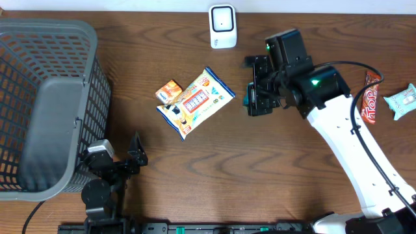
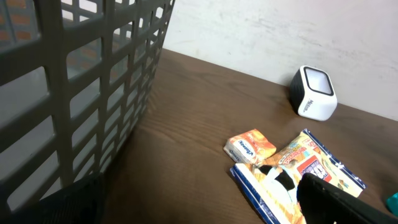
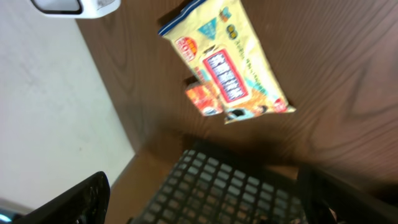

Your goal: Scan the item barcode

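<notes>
Snack packet (image 1: 195, 102) lies flat on the table (image 1: 273, 170), just left of the right claw (image 1: 251, 88), which hangs wide open with nothing in it. A small orange box (image 1: 169, 90) sits against the packet's left corner, and a white scanner (image 1: 222, 26) stands behind them. Left claw (image 1: 120, 156), also open and holding nothing, rests beside the grey basket (image 1: 94, 91).

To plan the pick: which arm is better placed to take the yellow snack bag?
Right. The right gripper is open beside the snack bag; the left gripper sits farther, near the basket.
</notes>
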Controlling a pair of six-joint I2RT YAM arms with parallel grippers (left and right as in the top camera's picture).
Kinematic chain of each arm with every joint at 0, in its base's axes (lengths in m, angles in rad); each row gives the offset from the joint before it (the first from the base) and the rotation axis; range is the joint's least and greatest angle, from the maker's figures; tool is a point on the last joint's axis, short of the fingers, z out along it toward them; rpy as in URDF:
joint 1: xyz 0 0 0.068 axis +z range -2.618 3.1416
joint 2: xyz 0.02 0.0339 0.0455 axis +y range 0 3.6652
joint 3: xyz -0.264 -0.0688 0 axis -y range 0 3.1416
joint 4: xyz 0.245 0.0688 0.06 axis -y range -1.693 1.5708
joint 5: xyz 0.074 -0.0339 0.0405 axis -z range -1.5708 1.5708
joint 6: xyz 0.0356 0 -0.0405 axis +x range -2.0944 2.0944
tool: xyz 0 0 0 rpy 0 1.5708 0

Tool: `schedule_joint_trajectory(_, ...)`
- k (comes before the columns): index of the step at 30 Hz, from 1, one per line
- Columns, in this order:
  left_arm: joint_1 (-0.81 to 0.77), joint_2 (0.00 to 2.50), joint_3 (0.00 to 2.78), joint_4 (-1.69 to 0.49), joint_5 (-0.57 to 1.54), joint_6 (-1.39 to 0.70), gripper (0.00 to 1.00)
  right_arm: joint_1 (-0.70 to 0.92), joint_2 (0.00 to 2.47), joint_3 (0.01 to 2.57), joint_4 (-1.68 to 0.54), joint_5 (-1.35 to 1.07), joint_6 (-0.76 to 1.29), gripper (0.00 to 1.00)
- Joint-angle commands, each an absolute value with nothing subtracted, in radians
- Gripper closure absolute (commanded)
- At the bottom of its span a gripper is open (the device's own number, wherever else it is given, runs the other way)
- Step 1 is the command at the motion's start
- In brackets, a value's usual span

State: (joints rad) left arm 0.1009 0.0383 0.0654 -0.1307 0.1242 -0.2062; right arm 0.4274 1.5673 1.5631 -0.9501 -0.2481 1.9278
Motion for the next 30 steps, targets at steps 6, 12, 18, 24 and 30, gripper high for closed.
schedule_joint_trajectory(6,0.099,0.037,0.041,-0.141,0.119,-0.204,0.02,0.424,1.653,1.604,-0.958,-0.31,2.005,0.12)
schedule_joint_trajectory(12,0.099,0.037,0.041,-0.141,0.119,-0.204,0.02,0.424,1.7,1.604,-0.948,-0.324,2.038,0.12)
schedule_joint_trajectory(18,0.099,0.037,0.041,-0.141,0.119,-0.204,0.02,0.406,1.731,1.604,-0.952,-0.318,2.051,0.16)
schedule_joint_trajectory(24,0.099,0.037,0.041,-0.141,0.119,-0.204,0.02,0.379,1.734,1.604,-0.945,-0.305,2.036,0.17)
schedule_joint_trajectory(30,0.099,0.037,0.041,-0.141,0.119,-0.204,0.02,0.36,1.734,1.604,-1.11,-0.248,1.994,0.17)
